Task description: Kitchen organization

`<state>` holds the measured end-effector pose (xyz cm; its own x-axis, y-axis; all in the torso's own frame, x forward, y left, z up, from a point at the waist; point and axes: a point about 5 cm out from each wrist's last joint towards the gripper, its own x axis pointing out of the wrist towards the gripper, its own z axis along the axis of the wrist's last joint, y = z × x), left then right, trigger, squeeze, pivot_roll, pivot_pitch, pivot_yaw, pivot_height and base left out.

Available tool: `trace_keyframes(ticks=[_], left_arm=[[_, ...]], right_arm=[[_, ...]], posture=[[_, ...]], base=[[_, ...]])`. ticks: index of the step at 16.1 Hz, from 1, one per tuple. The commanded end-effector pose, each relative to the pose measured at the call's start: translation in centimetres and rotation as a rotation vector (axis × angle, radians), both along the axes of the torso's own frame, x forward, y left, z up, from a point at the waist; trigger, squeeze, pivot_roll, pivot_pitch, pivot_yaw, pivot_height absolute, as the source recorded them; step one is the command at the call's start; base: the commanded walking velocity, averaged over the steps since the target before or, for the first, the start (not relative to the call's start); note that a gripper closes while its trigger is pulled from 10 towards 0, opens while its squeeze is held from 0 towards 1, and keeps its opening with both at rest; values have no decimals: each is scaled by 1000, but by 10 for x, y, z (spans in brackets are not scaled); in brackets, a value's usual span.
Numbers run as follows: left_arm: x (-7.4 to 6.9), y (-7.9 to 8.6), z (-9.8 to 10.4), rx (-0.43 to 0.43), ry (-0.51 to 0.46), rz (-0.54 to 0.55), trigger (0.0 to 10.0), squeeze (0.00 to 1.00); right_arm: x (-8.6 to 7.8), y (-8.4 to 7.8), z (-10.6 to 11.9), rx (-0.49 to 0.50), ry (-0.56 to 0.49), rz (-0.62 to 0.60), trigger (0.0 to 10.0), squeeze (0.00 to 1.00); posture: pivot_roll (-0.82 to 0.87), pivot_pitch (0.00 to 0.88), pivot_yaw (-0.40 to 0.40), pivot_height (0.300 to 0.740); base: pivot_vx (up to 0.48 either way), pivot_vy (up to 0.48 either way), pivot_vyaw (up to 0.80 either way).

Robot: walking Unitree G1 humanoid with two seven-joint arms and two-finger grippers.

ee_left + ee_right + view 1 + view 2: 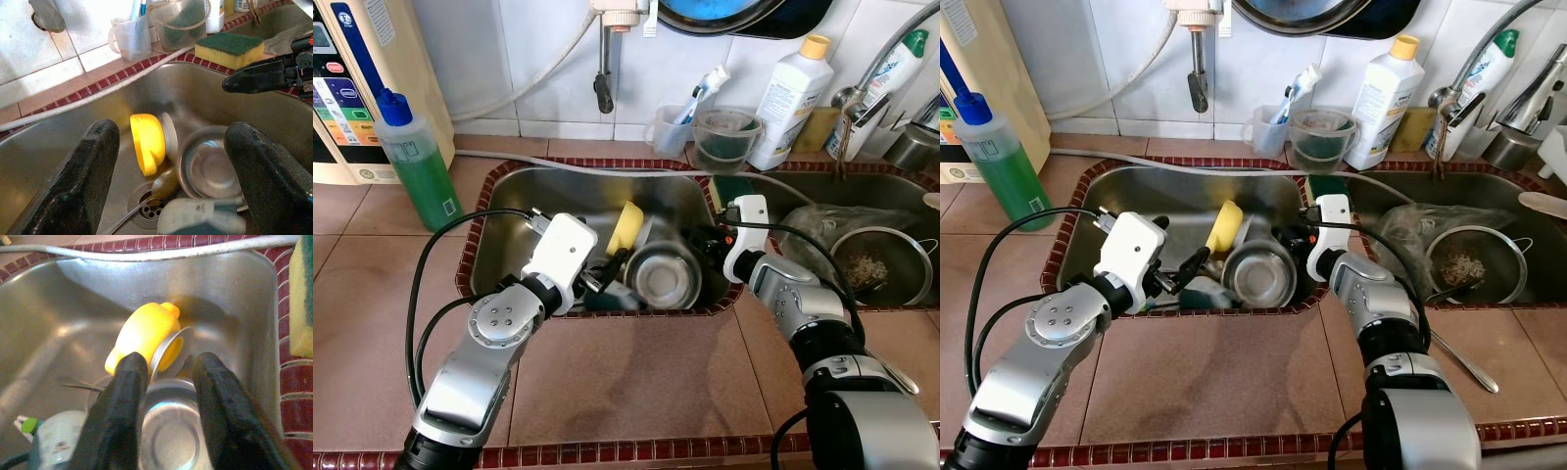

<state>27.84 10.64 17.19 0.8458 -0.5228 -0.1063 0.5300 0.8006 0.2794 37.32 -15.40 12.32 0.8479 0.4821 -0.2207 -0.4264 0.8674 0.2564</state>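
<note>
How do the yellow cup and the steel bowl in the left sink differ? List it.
Colour: the yellow cup is bright yellow and matt; the steel bowl is shiny bare metal.
Pose: the yellow cup is tipped on its side; the steel bowl sits upright, opening upward.
Size: the steel bowl looks wider than the yellow cup.
Shared: both lie in the left sink, between the open left gripper and right gripper.
</note>
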Motion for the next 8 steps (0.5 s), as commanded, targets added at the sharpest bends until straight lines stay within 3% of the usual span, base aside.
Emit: trace_keyframes(ticks=[1,5,8], left_arm=[[1,-2,3,16,-20,-8,10000,0],[6,-3,4,20,-69,2,10000,0],[13,3,0,-40,-75,77,10000,0]], right_arm=[[4,0,7,9,-19,-11,10000,1000],[6,-1,26,67,-184,-73,10000,1000],[-1,2,42,153,-335,-111,10000,1000]], posture=[[44,115,-58,740],[39,76,-64,740],[27,41,-69,740]], base=[[0,0,0],[0,0,0],[0,0,0]])
